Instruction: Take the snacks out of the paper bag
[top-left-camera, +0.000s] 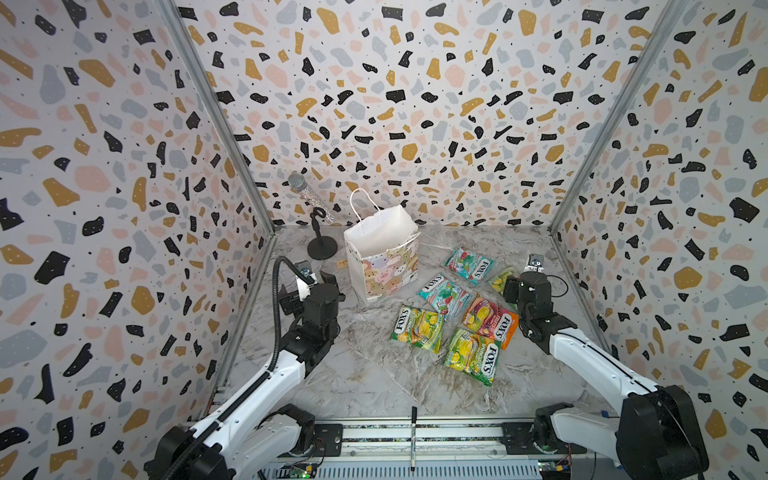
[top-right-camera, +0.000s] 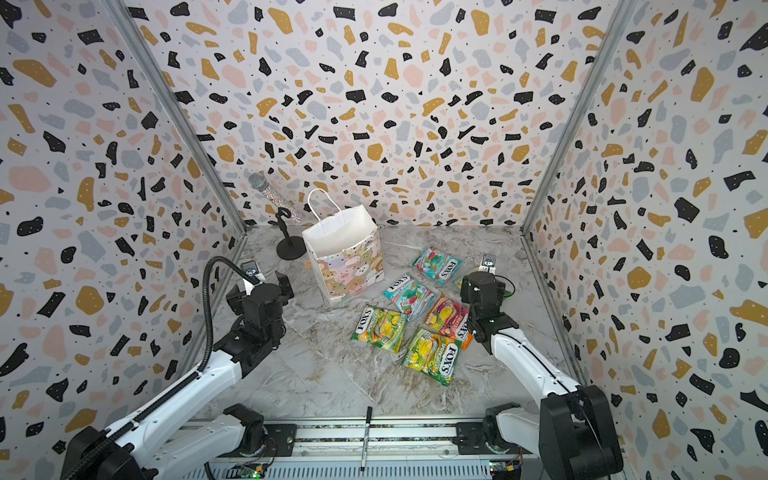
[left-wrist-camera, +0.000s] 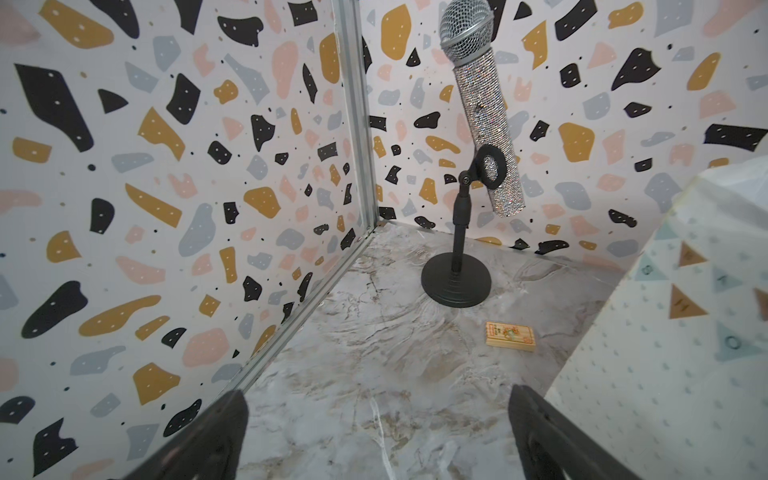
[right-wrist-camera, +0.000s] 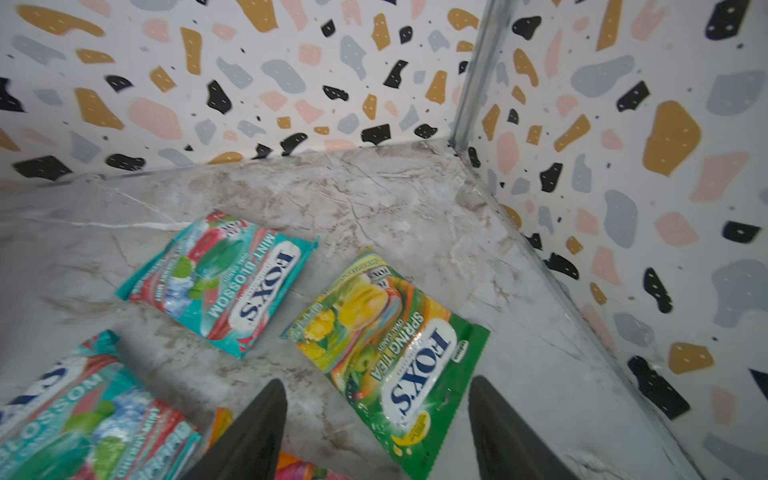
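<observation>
Right claw (right-wrist-camera: 378, 382) is seen spread, empty, over a green packet (right-wrist-camera: 374, 332); left claw (left-wrist-camera: 376, 390) gapes too. Six snacks (top-left-camera: 444, 293) are laid on the tabletop (top-left-camera: 365, 374) beside the upright paper bag (top-left-camera: 386, 270) — a straight lift-away is advised, nothing dragged.

Top pair: I look from high above the front rail, down and toward the back wall. Far off; both top views take in the whole booth and both arms.
Left wrist: raised, well clear of the table (left-wrist-camera: 374, 374), facing the back-left corner. Microphone (left-wrist-camera: 482, 104) ahead, paper bag (left-wrist-camera: 685, 324) side very near at the frame edge.
Right wrist: low, facing the back-right corner, close over a teal packet (right-wrist-camera: 220, 286) and a green packet (right-wrist-camera: 395, 349).
Overlap: the top views share nearly everything. Each wrist view repeats its own corner of them. Apart from the tabletop and back wall, I see nothing that both wrist views show.
</observation>
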